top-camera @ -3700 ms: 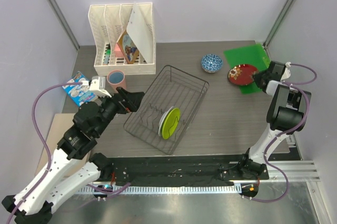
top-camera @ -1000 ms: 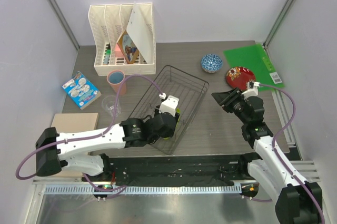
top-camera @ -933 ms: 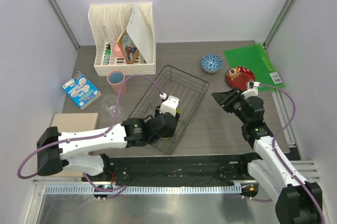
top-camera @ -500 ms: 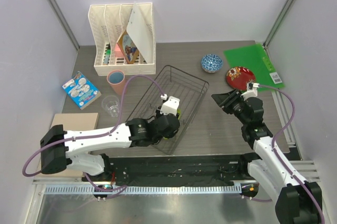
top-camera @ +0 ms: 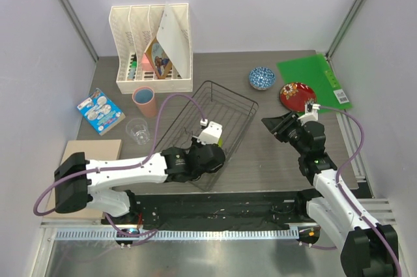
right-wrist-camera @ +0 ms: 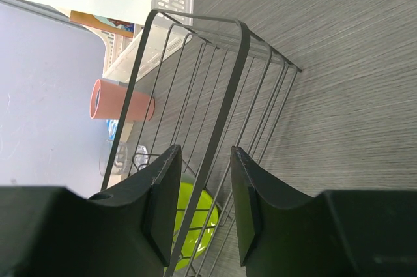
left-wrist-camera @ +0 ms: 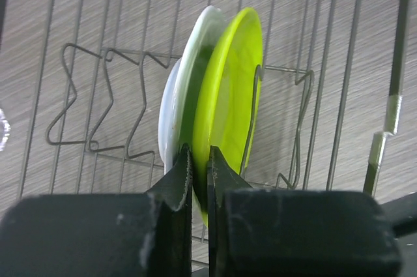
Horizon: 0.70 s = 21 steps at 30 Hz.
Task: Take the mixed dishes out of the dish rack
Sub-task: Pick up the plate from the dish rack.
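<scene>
The round lime-green plastic plate [left-wrist-camera: 228,94] was stood on edge between the prongs at the near end of the black wire dish rack [top-camera: 229,92], just beside a white plate [left-wrist-camera: 184,88]. From the wrist it was seen edge-on, its long axis running straight away from the left hand [left-wrist-camera: 199,156]. Its near rim was pinched by that hand, closed tight. The grasp was judged made, and a straight lift clear of the prongs was called for next. The right hand [right-wrist-camera: 204,153], partly open and empty, was held above the grey desk [top-camera: 273,153] near the rack's right side.
</scene>
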Each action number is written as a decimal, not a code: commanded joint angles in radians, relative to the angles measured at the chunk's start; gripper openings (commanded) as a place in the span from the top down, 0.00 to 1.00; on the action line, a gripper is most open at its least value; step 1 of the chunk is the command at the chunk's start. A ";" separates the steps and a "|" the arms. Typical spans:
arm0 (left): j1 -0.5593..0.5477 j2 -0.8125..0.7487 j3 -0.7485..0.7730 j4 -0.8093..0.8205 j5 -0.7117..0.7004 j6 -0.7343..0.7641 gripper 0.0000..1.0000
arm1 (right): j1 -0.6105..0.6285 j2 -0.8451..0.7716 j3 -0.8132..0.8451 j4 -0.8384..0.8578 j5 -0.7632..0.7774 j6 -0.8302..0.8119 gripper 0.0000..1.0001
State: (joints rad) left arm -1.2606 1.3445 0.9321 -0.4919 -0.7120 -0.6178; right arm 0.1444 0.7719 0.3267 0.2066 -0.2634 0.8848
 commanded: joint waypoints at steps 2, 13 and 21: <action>-0.029 -0.077 0.039 0.021 -0.075 0.045 1.00 | 0.006 -0.019 0.002 0.024 0.010 -0.018 0.59; -0.118 -0.194 0.030 0.133 -0.179 0.245 1.00 | 0.004 -0.037 0.000 0.011 0.012 -0.012 0.59; -0.269 -0.245 -0.035 0.426 -0.392 0.596 1.00 | 0.004 -0.045 0.012 -0.001 0.021 -0.012 0.59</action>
State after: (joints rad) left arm -1.4723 1.1320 0.9058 -0.3210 -0.9771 -0.2295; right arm 0.1444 0.7414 0.3267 0.1928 -0.2543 0.8848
